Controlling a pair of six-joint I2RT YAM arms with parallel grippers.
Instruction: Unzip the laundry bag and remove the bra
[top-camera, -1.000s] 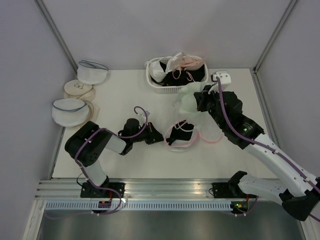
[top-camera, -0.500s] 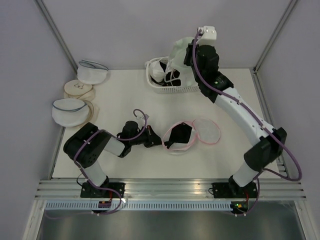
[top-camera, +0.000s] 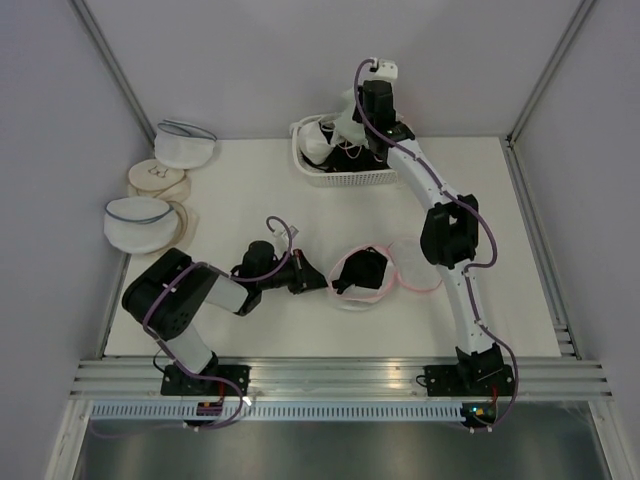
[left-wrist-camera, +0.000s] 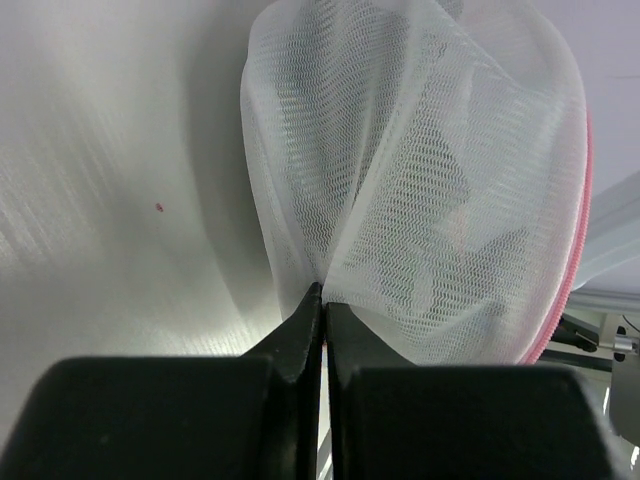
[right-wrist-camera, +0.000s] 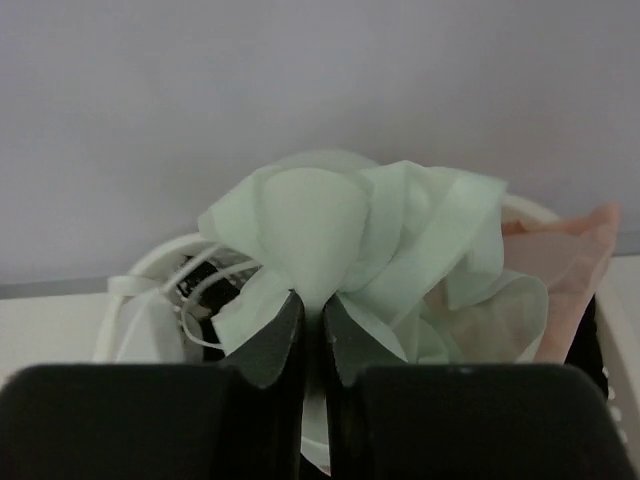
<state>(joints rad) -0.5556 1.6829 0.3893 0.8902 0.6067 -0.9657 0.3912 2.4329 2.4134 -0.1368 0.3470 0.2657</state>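
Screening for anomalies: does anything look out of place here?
Yes. The right end effector pinches a pale green garment above the basket, while the black bra lies inside the unzipped laundry bag, whose mesh the left end effector pinches.

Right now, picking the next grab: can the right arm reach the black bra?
Probably not: the black bra lies exposed in the laundry bag, but the right gripper holds a pale green bra.

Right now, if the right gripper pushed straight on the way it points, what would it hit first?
The right gripper would first meet the pale green garment, which is pinched at its fingertips. Just past that lies the grey back wall, though the gap to it is hard to judge from this view.
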